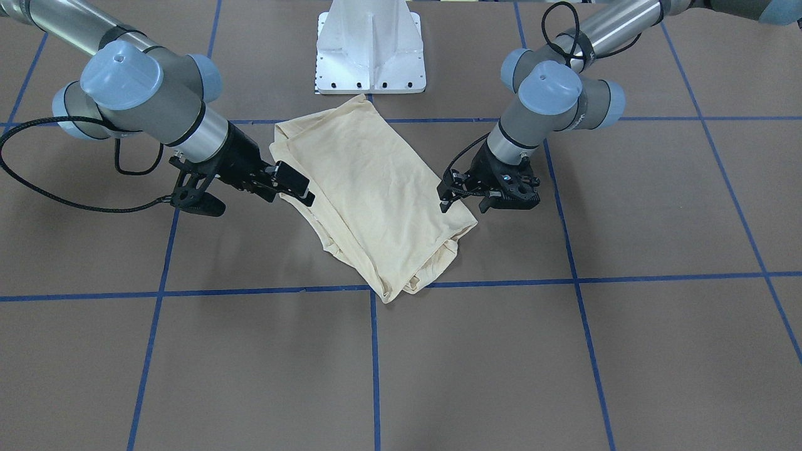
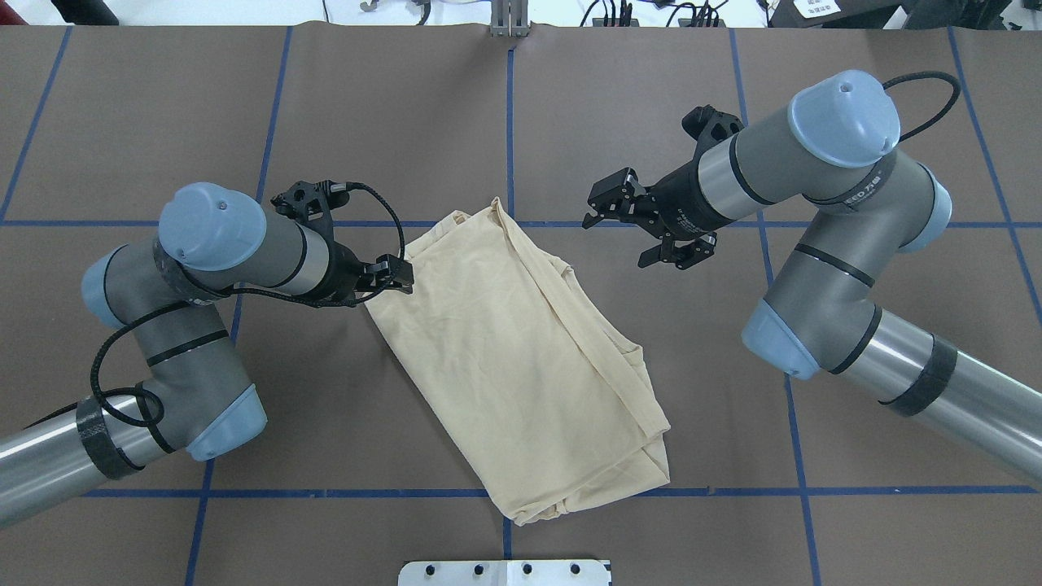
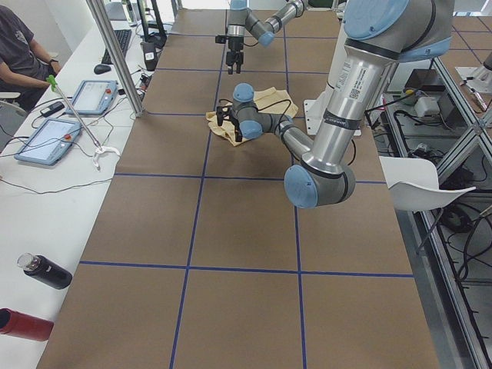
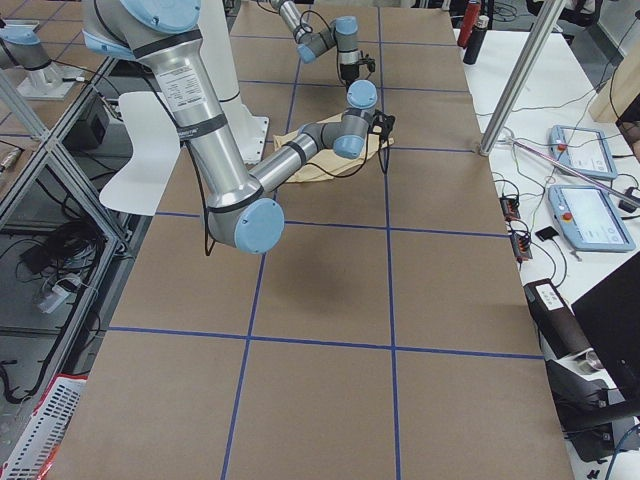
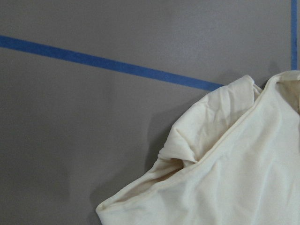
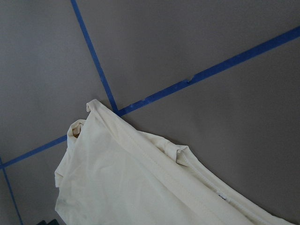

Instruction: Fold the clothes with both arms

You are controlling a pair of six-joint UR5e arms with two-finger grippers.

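Folded T-shirt on the table between two open grippers

The cream T-shirt (image 2: pixel 521 358) lies as a slanted oblong bundle near the middle of the brown table (image 2: pixel 163 106), print hidden, and its end nearest the robot crosses a blue tape line (image 2: pixel 326 492). The left gripper (image 2: pixel 397 275) sits low at the shirt's long left edge, jaws apart, with no cloth between them. The right gripper (image 2: pixel 601 203) hangs higher, off the far right corner and apart from the cloth, jaws wide. The white pedestal base (image 1: pixel 369 56) stands just behind the shirt's robot-side end. Off to the side, a white bench holds teach pendants (image 3: pixel 46 142) and two bottles (image 3: pixel 46 270), where a person (image 3: pixel 19 54) sits.
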